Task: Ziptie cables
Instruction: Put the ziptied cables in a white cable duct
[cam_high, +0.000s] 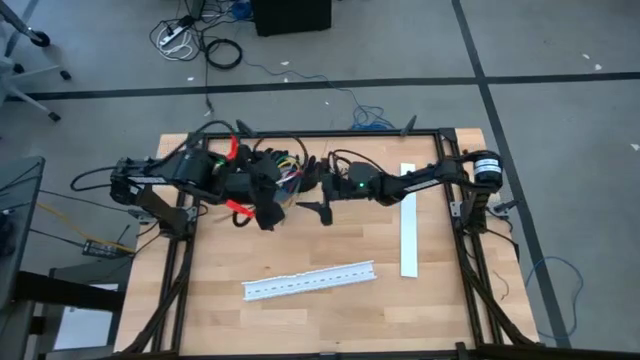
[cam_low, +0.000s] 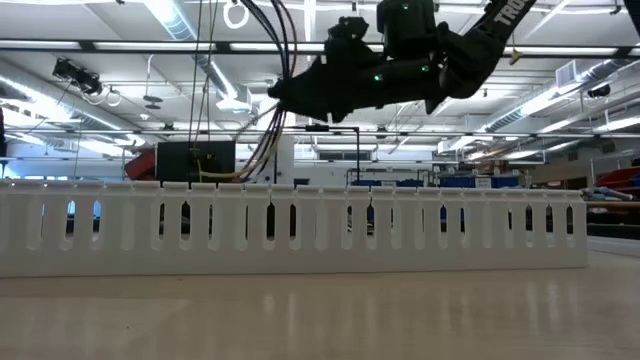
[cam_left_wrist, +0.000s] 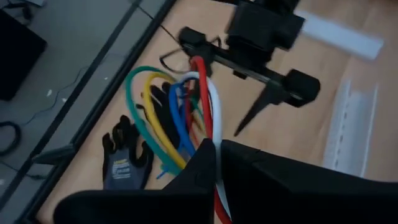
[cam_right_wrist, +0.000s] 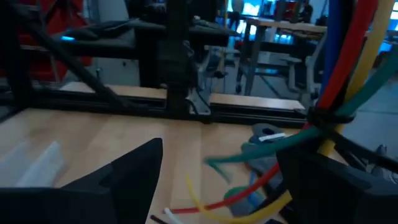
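Cables pinched in left gripper fingers near table's back edge, right gripper fingers spread.

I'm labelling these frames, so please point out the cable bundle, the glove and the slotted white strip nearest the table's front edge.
cable bundle (cam_left_wrist: 186, 112): left wrist view, on the blue loop.
glove (cam_left_wrist: 124, 163): left wrist view, on its grey palm.
slotted white strip (cam_high: 310, 281): high view, mid-length.

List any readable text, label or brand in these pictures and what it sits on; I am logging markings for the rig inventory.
"TRO", cut off by the picture's edge: white letters on the dark robot arm in the low view.
Blurred, unreadable: a pale label on the cuff of the dark work glove in the left wrist view.
Nothing else is readable.
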